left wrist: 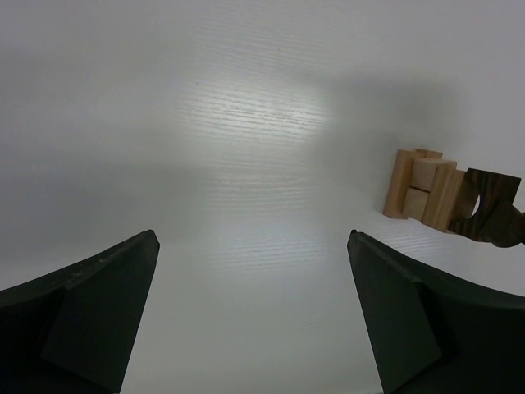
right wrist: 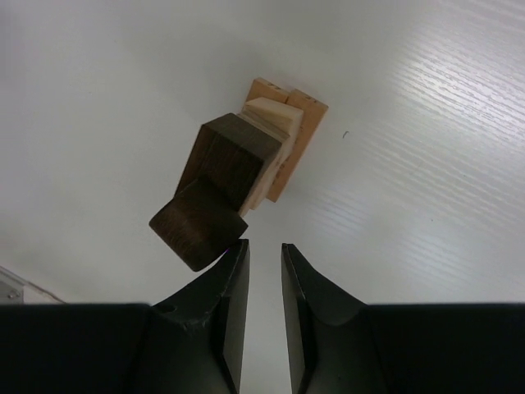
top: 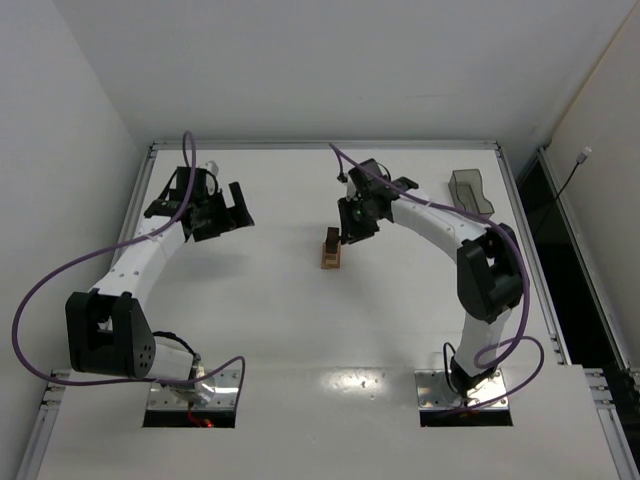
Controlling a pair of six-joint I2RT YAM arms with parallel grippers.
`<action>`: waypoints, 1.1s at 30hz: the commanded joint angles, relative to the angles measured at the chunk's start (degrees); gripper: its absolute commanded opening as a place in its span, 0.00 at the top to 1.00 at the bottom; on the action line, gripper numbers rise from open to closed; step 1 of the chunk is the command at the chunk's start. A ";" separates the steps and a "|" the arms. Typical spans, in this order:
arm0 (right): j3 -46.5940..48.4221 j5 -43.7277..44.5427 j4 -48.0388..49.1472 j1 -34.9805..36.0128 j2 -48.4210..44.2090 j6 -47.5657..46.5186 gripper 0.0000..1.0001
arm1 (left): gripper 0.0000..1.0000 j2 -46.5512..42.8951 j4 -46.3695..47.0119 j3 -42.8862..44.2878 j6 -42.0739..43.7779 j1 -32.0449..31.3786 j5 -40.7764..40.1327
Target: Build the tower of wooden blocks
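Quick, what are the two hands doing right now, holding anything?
Left hand: wide open, empty.
Right hand: open only a crack, empty, close to the block tower.

Wide-apart fingers [left wrist: 90,316]; tower [left wrist: 426,193] at far right

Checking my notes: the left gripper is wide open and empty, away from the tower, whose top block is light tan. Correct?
No: the top block of the tower is dark brown, not light tan, as the right wrist view shows. The left gripper is wide open, empty, away from it.
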 commanded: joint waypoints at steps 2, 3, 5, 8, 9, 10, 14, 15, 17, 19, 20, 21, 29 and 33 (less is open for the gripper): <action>2.83 -0.23 1.25 0.52 -0.37 0.44 0.80 | 0.00 -1.02 1.60 0.52 -0.90 0.25 1.13; 2.83 -0.23 1.25 0.52 -0.37 0.44 0.79 | 0.00 -1.02 1.60 0.00 -1.43 0.25 1.13; 3.36 -0.23 1.25 0.52 -0.37 0.44 0.79 | 0.00 -1.02 2.21 -0.01 -1.43 0.25 1.13; 3.36 0.29 1.25 0.52 -0.37 0.44 0.79 | 0.00 -1.02 2.21 -0.01 -1.43 0.25 1.74; 3.36 0.29 1.25 0.52 -0.37 -0.08 0.79 | 0.00 -1.02 2.21 -0.01 -1.43 0.25 1.75; 3.36 0.29 1.25 0.52 -0.37 -0.09 0.79 | 0.00 -1.02 2.21 -0.01 -1.43 0.25 1.75; 3.36 2.13 1.25 0.52 -0.37 -0.09 0.79 | 0.00 -1.02 2.21 -0.01 -1.96 0.25 1.75; 3.36 2.66 1.25 0.52 -0.37 -0.09 0.79 | 0.00 -1.02 2.21 -0.01 -1.96 0.25 1.75; 3.36 3.28 1.25 0.52 -0.89 -0.09 0.79 | 0.00 -1.02 2.21 -0.53 -1.96 0.25 1.75; 3.36 6.35 0.73 0.52 -1.51 -1.31 0.78 | 0.00 -1.63 2.21 -1.06 -1.96 0.25 1.75; 3.36 7.58 0.72 0.52 -2.38 -1.32 0.76 | 0.00 -1.63 2.21 -1.67 -1.26 0.25 2.27; 2.66 10.46 0.72 0.52 -3.09 -2.36 0.76 | 0.00 -1.63 2.21 -1.68 -0.56 0.25 2.27; -5.42 19.19 1.24 -11.14 -14.33 -15.80 0.57 | 0.00 -3.22 2.21 -3.61 10.69 0.25 -2.38; -11.04 17.97 2.13 -17.58 -21.70 -22.14 0.43 | 0.00 -3.91 4.75 -6.94 12.10 0.25 -4.49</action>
